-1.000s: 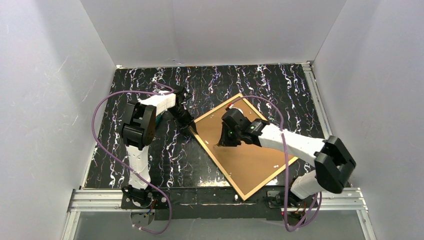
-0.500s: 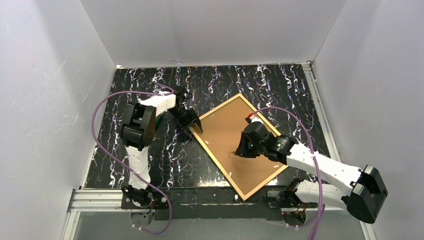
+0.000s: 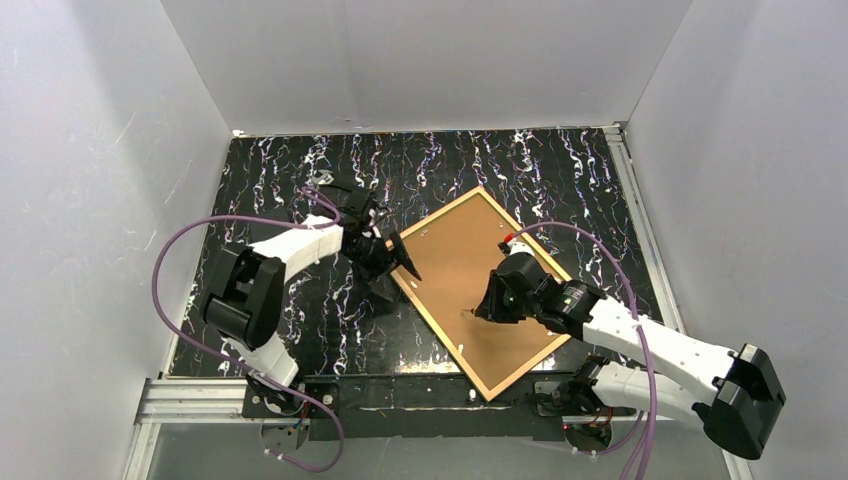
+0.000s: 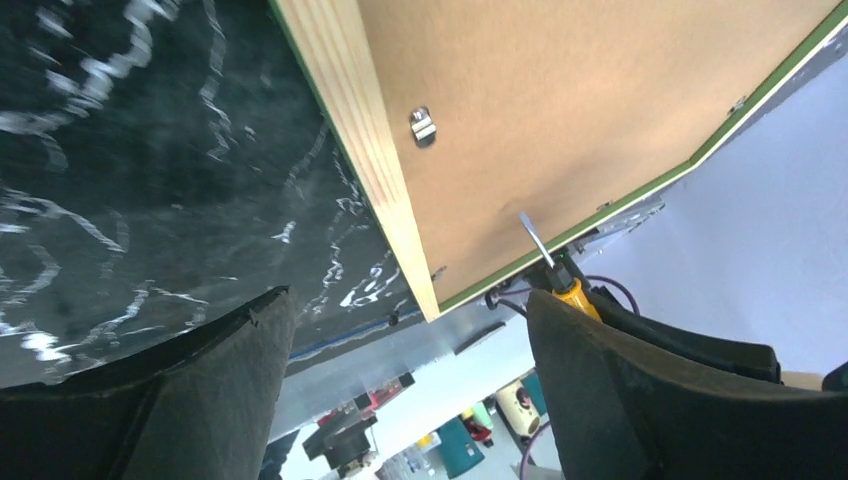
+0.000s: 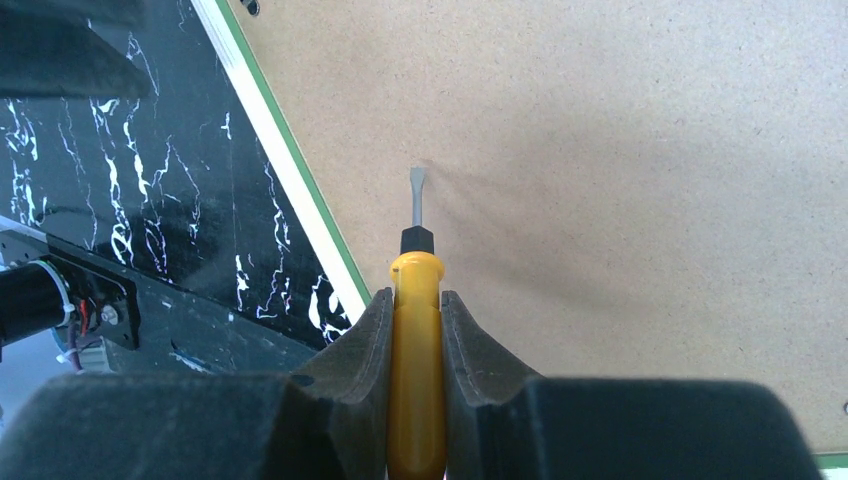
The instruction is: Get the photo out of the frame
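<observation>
The frame (image 3: 440,330) lies face down and skewed on the black marbled table, with its light wood back edge (image 4: 370,150) and a thin green rim showing. Brown backing board (image 3: 470,250) fills it, so the photo is hidden. My left gripper (image 3: 398,280) is open at the frame's left corner, its fingers (image 4: 200,390) apart with nothing between them. My right gripper (image 5: 414,300) is shut on a yellow-handled screwdriver (image 5: 416,370). It hovers over the board's near half (image 3: 487,303), and the blade tip (image 5: 415,190) rests on or just above the board (image 5: 620,150).
Small metal clips sit on the brown board, just inside the frame's edges. A metal rail (image 3: 400,392) runs along the table's near edge by the arm bases. White walls close in the left, back and right sides.
The left gripper has opened wide, and its arm has swung its elbow out to the left. The right gripper with the screwdriver slid along the board toward the near right.
</observation>
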Tool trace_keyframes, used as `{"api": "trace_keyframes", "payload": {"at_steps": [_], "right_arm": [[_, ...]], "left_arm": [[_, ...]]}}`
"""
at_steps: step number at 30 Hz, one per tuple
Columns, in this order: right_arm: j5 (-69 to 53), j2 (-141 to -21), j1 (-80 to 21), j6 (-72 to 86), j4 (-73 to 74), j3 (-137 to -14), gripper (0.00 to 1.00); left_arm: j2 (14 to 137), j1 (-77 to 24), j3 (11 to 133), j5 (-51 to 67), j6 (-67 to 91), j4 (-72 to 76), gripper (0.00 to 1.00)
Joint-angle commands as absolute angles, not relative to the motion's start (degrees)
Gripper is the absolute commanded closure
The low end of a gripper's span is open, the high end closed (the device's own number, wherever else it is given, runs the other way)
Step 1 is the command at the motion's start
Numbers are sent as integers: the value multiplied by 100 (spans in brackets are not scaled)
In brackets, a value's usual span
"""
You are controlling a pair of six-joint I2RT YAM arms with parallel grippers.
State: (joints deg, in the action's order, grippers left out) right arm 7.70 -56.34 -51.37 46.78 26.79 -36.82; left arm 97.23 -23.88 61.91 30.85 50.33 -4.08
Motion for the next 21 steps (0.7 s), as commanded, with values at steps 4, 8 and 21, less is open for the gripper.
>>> {"api": "trace_keyframes", "payload": {"at_steps": [4, 8, 21], "right_arm": [[902, -5165, -5115, 4920, 2567, -3510, 99], [957, -4842, -5115, 5008, 2743, -3414, 99], [851, -4534, -5115, 5171, 2685, -3072, 99]], "left_arm": [[9352, -3436, 5111, 3039, 6535, 607, 24], [9310, -3886, 4603, 2388, 7096, 1234, 32], [9959, -4117, 4907, 2162, 6611, 909, 86]]}}
